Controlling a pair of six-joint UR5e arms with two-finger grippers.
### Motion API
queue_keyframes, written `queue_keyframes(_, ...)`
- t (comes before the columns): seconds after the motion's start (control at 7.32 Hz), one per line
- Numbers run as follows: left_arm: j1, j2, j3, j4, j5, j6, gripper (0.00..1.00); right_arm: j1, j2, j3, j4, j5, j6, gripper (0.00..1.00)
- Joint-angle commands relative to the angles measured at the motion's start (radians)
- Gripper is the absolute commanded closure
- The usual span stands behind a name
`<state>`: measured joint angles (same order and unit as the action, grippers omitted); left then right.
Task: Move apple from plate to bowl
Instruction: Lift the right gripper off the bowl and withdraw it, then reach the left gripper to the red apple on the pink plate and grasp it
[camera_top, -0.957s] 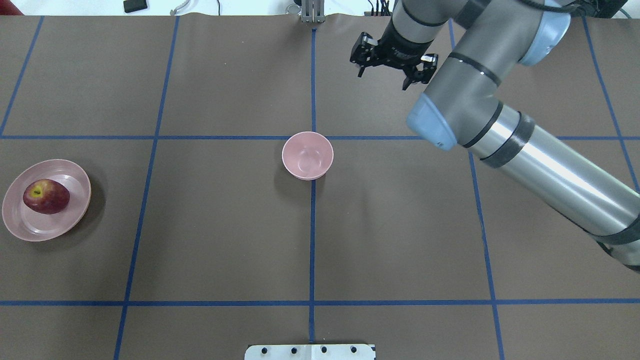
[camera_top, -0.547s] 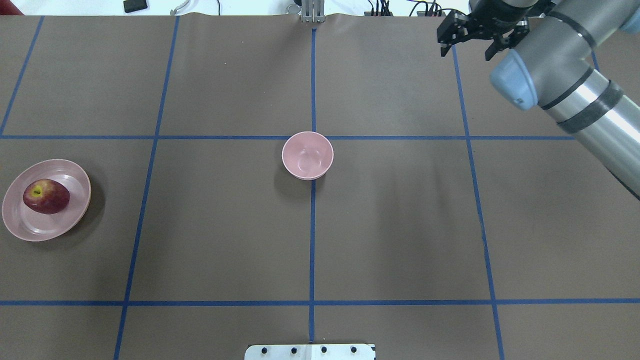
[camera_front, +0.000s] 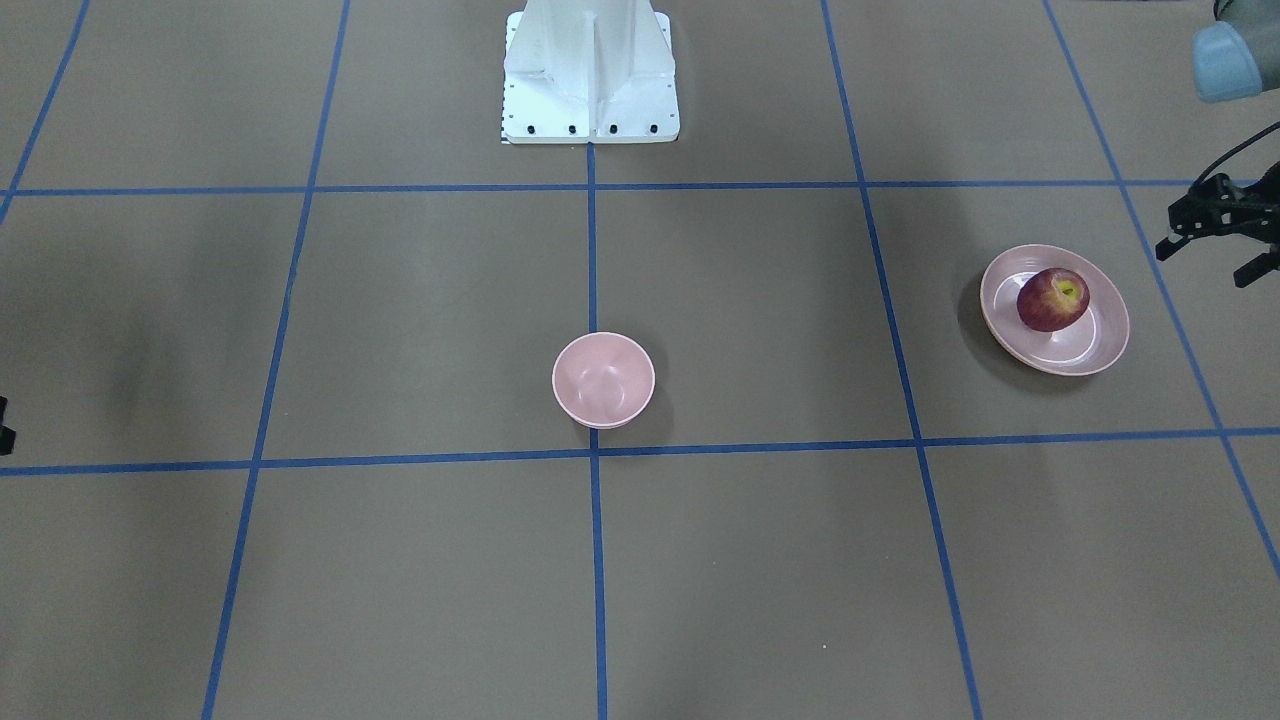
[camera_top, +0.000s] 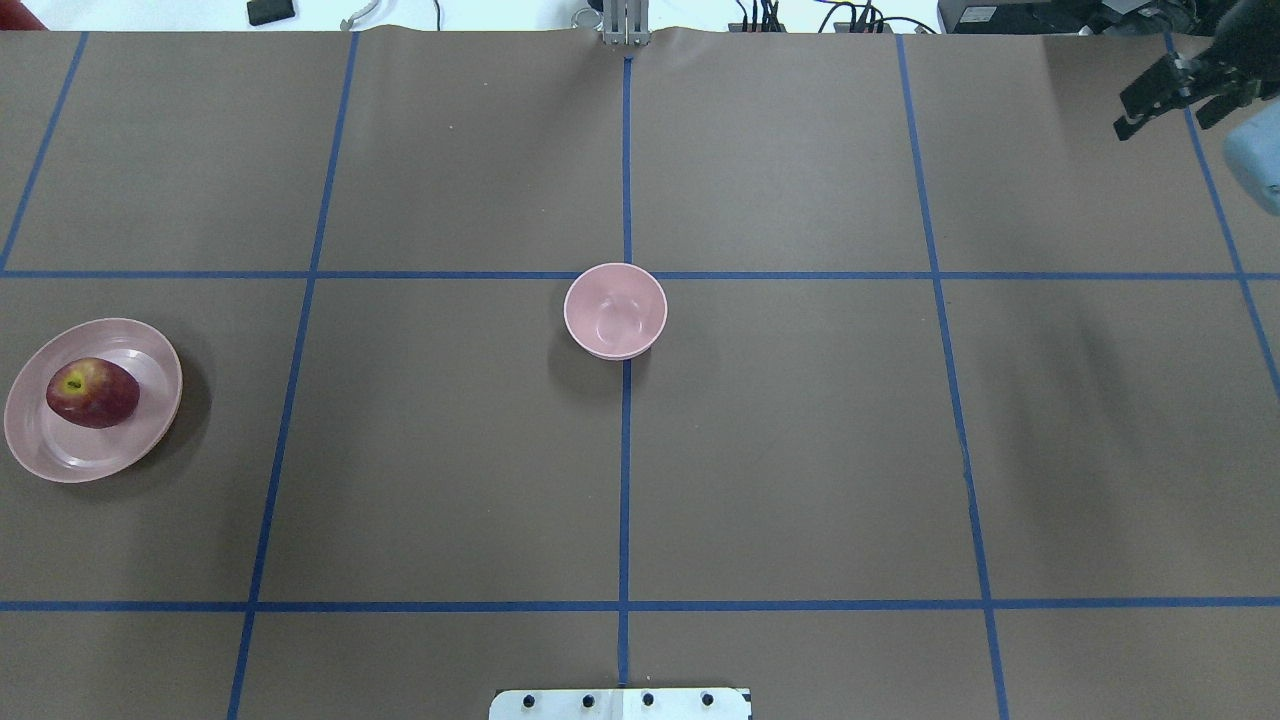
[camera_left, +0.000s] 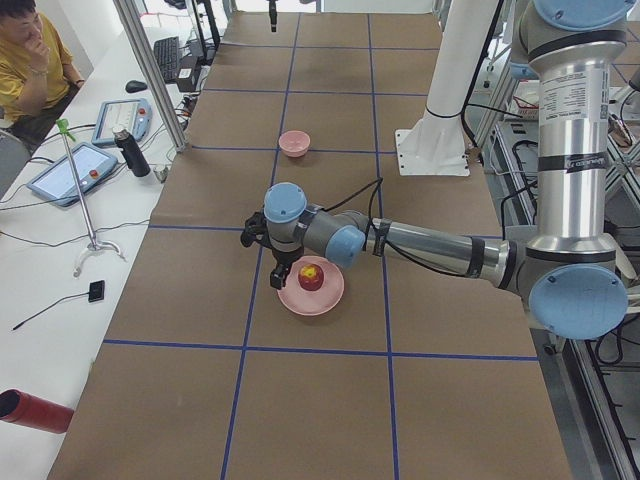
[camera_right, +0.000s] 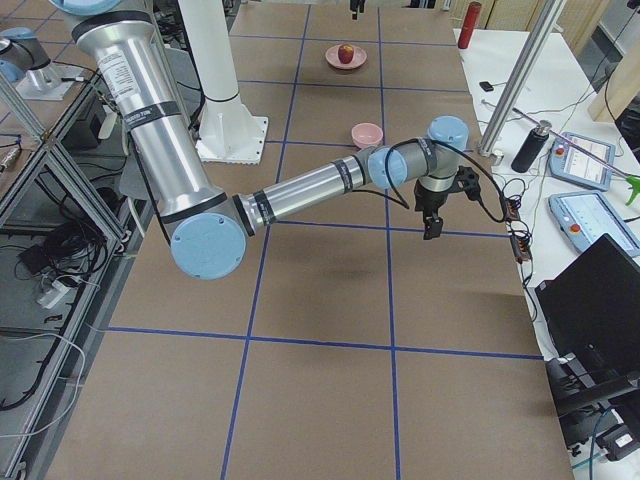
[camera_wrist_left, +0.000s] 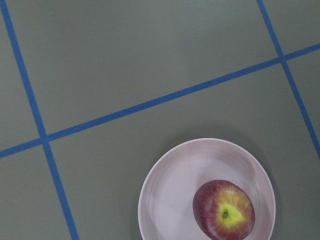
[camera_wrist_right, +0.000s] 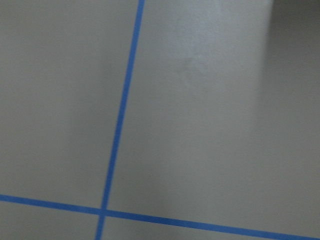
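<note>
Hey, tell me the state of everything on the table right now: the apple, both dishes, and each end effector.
apple: lying on the plate, not grasped.
plate: flat on the table, holding the apple.
bowl: upright, empty.
left end effector: open, empty, off to the plate's side.
right end effector: open, empty, far from both dishes.

- Looks like a robotics lab: big table (camera_top: 800, 450) papered brown, gridded with blue tape (camera_top: 624, 480).
- Teach pendants (camera_left: 70, 172) on the bench (camera_left: 60, 260) beside the table, some guy (camera_left: 30, 60) sitting there.
- White robot pedestal (camera_front: 590, 80) on it.
</note>
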<state>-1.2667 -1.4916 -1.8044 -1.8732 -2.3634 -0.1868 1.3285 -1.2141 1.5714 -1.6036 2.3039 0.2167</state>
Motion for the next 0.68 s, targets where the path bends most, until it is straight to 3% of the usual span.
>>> queue_keyframes(0.0, 0.139, -0.001, 0.010, -0.091, 0.091, -0.176, 0.00, 0.070, -0.103, 0.007, 0.001, 0.008, -0.140, 0.00)
queue_keyframes(0.27, 0.217, -0.001, 0.071, -0.191, 0.120, -0.226, 0.00, 0.071, -0.120, 0.010, 0.001, 0.006, -0.137, 0.00)
queue_keyframes(0.55, 0.245, -0.028, 0.120, -0.210, 0.121, -0.240, 0.00, 0.069, -0.124, 0.010, 0.001, 0.005, -0.135, 0.00)
